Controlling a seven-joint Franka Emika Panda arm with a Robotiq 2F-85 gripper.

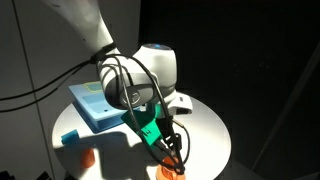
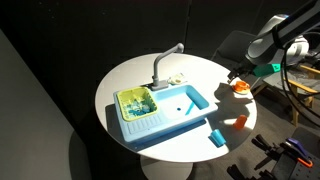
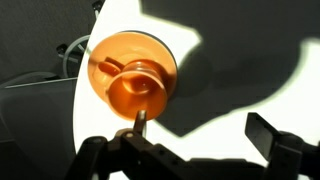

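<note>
Robot gripper [image 3: 185, 150] hanging open beside an orange cup [image 3: 133, 82] at the edge of a round white table [image 2: 130, 70].

In the wrist view the two dark fingers [image 3: 95, 158] stand wide apart along the bottom edge, partly cut off, with nothing between them. The cup, on what looks like a matching saucer, lies just ahead of them by the table's rim, and its handle shows clearly. In an exterior view the arm [image 1: 90, 25] and its cables cover most of the gripper, and the frame's bottom cuts the cup. Well apart sits a blue toy sink [image 2: 175, 108] with a grey faucet [image 2: 165, 62]. What fills its green rack [image 2: 135, 102] is too small to tell. A small orange piece [image 2: 240, 122] and a blue piece [image 2: 215, 137] lie near the rim, too small to identify.
</note>
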